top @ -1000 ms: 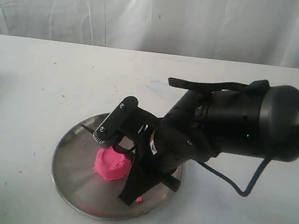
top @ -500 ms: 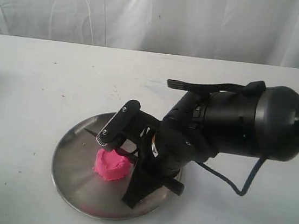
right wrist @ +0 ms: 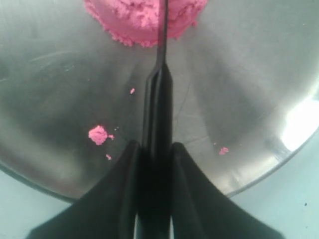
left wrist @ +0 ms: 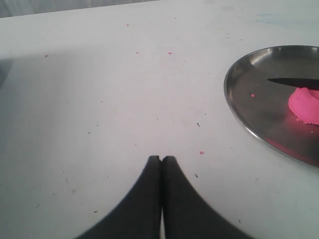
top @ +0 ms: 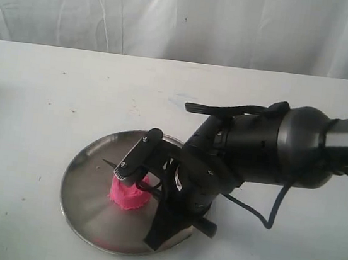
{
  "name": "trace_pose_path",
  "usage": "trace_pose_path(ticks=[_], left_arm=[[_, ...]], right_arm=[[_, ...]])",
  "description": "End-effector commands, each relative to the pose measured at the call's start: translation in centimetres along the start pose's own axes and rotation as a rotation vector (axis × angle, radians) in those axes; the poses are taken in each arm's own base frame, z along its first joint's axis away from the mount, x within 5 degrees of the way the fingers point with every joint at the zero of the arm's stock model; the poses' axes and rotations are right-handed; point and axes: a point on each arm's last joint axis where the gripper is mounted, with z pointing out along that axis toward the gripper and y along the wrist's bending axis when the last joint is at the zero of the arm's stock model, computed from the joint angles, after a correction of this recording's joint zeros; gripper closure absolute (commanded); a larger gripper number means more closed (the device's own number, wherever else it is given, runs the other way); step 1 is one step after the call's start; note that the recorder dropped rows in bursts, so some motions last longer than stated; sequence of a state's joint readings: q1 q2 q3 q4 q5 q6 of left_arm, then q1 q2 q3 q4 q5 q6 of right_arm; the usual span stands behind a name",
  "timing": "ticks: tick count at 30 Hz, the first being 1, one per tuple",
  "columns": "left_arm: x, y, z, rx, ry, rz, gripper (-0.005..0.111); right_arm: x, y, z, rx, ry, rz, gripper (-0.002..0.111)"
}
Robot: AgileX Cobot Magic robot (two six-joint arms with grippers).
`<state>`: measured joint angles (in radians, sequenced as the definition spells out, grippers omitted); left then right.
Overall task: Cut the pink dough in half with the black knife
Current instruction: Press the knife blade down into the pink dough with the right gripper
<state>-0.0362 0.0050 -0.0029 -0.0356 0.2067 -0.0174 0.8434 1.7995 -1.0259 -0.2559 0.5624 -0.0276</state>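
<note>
Right wrist view showed my right claw point(right wrist: 153, 149) pinching the handle of the black knife point(right wrist: 158, 94), its long axis running straight out from the claw toward the pink dough point(right wrist: 144, 20). The blade's thin edge lay across the middle of the dough, with pink showing on both sides of it. I judged the blade to be already in or on the dough, though I could not tell how deep it had sunk. The dough sat on the steel plate point(top: 82, 201), which rested on the white counter point(top: 39, 88) toward its front edge, about midway between the left and right edges. A few pink crumbs point(right wrist: 98, 134) lay on the plate between the dough and the claw.

In the exterior view the knife tip point(top: 108, 161) poked out beyond the dough point(top: 129, 194) on its far-left side, so the blade spanned the whole lump. I judged the coming move to be a straight press down along that line.

My left claw point(left wrist: 161, 164) was pressed together and holding nothing, hovering over bare counter well apart from the plate. The right arm was plainly the nearer one.
</note>
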Motion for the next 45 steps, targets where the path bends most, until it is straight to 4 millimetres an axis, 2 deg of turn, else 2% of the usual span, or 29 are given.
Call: trace_pose_path(ticks=[1, 24, 34, 45], left_arm=[[0.1, 0.0, 0.0, -0.002, 0.001, -0.010, 0.107], [0.1, 0.0, 0.0, -0.002, 0.001, -0.010, 0.107], [0.1, 0.0, 0.0, -0.002, 0.001, -0.010, 0.107], [0.1, 0.0, 0.0, -0.002, 0.001, -0.010, 0.107]], right_arm=[[0.5, -0.1, 0.6, -0.001, 0.040, 0.005, 0.108], [1.2, -0.2, 0.4, 0.011, 0.122, 0.006, 0.108], [-0.2, -0.6, -0.3, 0.012, 0.108, -0.019, 0.108], [-1.4, -0.9, 0.1, 0.014, 0.129, -0.046, 0.108]])
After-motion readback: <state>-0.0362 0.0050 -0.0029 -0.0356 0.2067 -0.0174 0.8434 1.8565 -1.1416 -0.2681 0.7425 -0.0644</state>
